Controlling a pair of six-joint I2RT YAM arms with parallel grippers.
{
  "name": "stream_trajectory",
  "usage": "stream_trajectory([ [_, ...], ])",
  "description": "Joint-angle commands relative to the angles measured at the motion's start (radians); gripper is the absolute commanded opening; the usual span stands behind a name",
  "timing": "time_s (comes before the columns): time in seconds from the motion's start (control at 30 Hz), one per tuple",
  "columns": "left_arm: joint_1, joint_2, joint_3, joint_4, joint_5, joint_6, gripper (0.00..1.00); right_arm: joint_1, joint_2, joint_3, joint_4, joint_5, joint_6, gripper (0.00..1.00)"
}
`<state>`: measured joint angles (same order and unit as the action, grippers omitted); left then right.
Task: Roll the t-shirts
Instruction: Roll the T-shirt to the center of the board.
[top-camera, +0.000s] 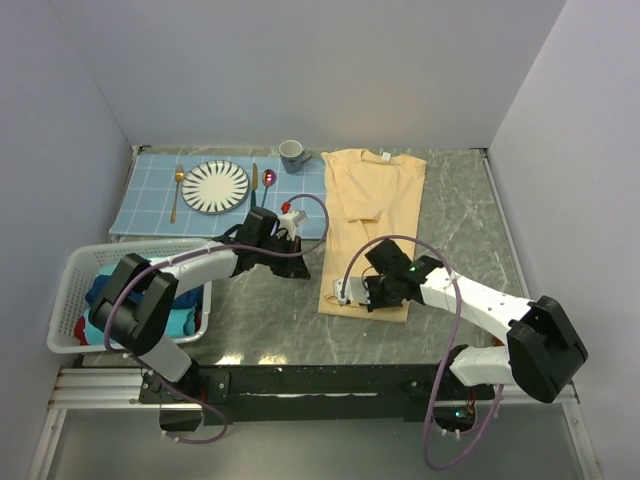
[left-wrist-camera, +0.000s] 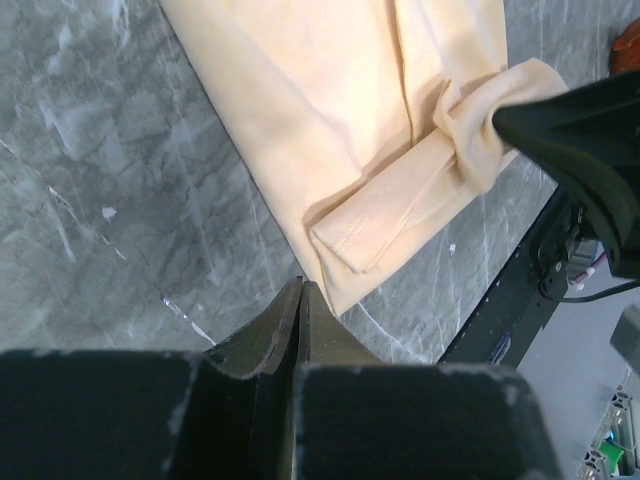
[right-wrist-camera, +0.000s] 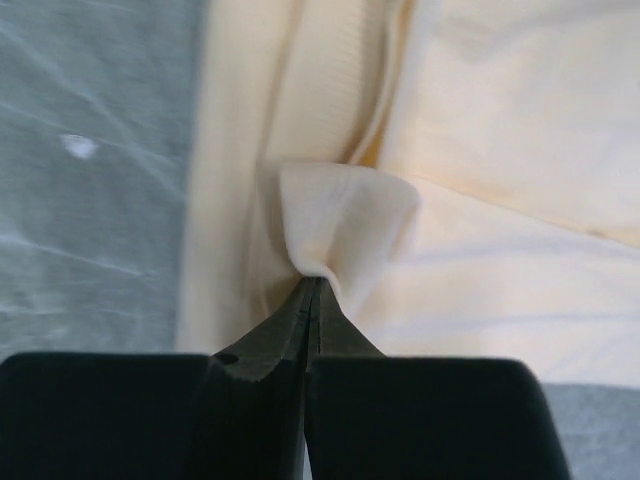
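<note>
A pale yellow-tan t-shirt (top-camera: 380, 200) lies folded lengthwise on the grey marble table, neck at the far end. My right gripper (top-camera: 368, 298) is at its near hem, shut on a pinched-up fold of the cloth (right-wrist-camera: 345, 215); the right wrist view shows the tips (right-wrist-camera: 318, 282) closed on it. The left wrist view shows the same bunched fold (left-wrist-camera: 480, 125) in the right fingers (left-wrist-camera: 560, 125). My left gripper (top-camera: 301, 268) hovers just left of the shirt's long edge. Its jaws are shut (left-wrist-camera: 302, 285) with no cloth visible between them, beside the shirt's near corner (left-wrist-camera: 345, 280).
A white basket (top-camera: 140, 247) at the near left holds teal (top-camera: 180, 322) and navy (top-camera: 100, 285) t-shirts. At the far left a light blue placemat (top-camera: 150, 215) carries a plate (top-camera: 215, 186), cutlery and a grey mug (top-camera: 293, 153). White walls enclose the table.
</note>
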<state>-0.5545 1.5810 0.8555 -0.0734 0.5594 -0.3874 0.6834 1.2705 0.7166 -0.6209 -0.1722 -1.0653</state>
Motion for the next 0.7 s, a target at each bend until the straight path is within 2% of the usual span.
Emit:
stream_trajectory([
  [0.0, 0.004, 0.02, 0.053, 0.015, 0.025, -0.01, 0.07, -0.054, -0.022, 0.029, 0.095, 0.086, -0.018, 0.0],
  [0.1, 0.004, 0.03, 0.071, -0.006, 0.037, 0.012, 0.09, -0.085, -0.088, 0.069, 0.05, 0.025, 0.008, 0.0],
  [0.23, 0.004, 0.028, 0.066, -0.008, 0.046, 0.033, 0.19, -0.082, -0.2, 0.041, -0.034, -0.1, 0.004, 0.0],
  [0.33, 0.004, 0.025, 0.065, -0.009, 0.053, 0.031, 0.21, -0.071, -0.246, 0.024, -0.08, -0.168, 0.01, 0.0],
  [0.67, 0.004, 0.02, 0.079, -0.026, 0.042, 0.048, 0.22, -0.041, -0.045, 0.058, -0.204, -0.187, -0.048, 0.0],
])
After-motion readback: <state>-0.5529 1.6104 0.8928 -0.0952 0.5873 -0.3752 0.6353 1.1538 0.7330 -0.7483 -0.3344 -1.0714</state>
